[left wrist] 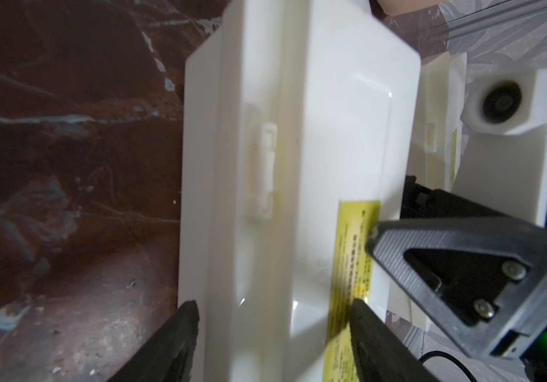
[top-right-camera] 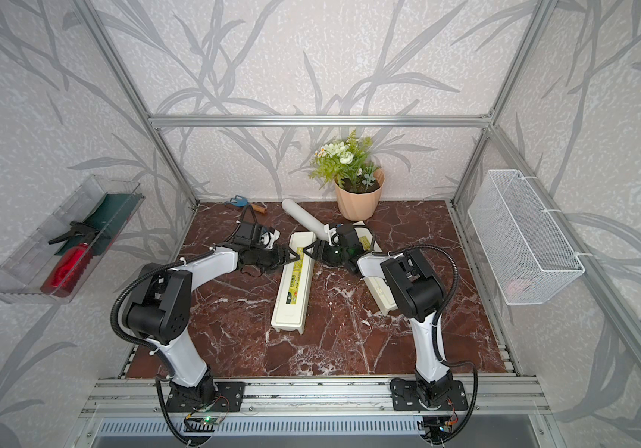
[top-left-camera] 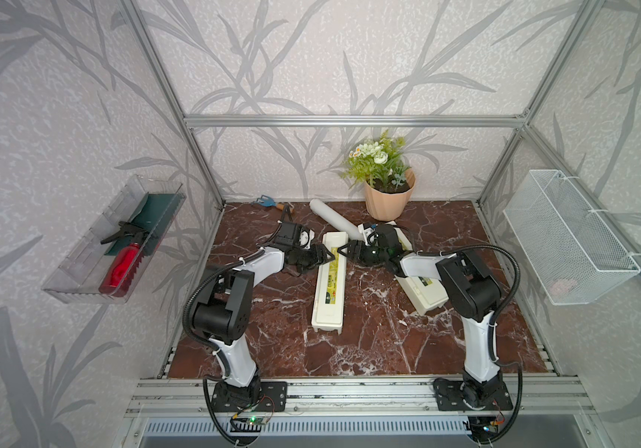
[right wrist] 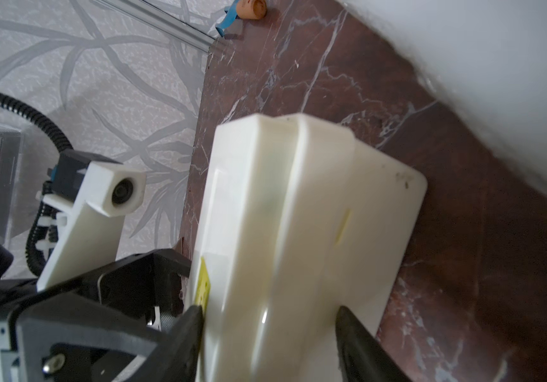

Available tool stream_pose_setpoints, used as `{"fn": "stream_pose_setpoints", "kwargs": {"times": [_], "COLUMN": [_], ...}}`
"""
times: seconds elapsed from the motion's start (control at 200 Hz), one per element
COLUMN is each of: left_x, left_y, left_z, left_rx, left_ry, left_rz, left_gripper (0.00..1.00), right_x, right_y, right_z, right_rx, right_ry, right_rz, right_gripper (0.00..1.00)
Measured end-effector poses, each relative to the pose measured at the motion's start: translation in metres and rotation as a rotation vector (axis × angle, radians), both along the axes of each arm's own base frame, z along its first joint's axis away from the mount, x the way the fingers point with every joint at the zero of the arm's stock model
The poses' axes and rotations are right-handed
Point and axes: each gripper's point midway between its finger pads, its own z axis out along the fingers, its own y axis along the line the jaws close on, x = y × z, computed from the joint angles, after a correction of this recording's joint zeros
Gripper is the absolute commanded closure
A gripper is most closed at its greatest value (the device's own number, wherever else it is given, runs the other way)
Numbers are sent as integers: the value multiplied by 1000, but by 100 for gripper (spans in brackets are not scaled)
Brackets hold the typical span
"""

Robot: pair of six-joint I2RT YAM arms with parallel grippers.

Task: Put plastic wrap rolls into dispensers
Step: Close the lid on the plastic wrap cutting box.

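Between both sets of fingers [left wrist: 179, 337]: the closed dispenser [top-left-camera: 328, 298], at its far end.
Left gripper [top-left-camera: 327, 256] and right gripper [top-left-camera: 344, 248] straddle its opposite long edges, fingers apart around it; whether either pinches cannot be told. An uneven squeeze could skid or twist the light dispenser, or leave the lid latched. Roll [top-left-camera: 332, 218] lies just beyond the fingertips.

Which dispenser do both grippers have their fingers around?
The middle dispenser, where the left gripper and right gripper meet at its far end; the other dispenser lies angled, partly hidden under the right arm.
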Motion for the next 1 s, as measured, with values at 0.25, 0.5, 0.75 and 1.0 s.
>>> {"fn": "stream_pose_setpoints", "kwargs": {"times": [0.25,0.5,0.75,1.0], "left_x": [57,68,68,70], "left_y": [6,-6,-6,0], "left_z": [2,0,-2,-4], "left_rx": [25,-18,-25,-26], "left_ry": [-37,-49,-59,-60], "left_rz": [18,-21,-28,-18], "left_gripper": [30,38,41,44], "right_x": [15,44,49,52], "right_y": [2,3,8,16], "right_z": [4,4,1,3], "right_rx": [9,20,29,41], "right_ry": [-11,-14,20,72], "right_rz": [-41,-99,-90,-76], "right_gripper": [34,43,53,70]}}
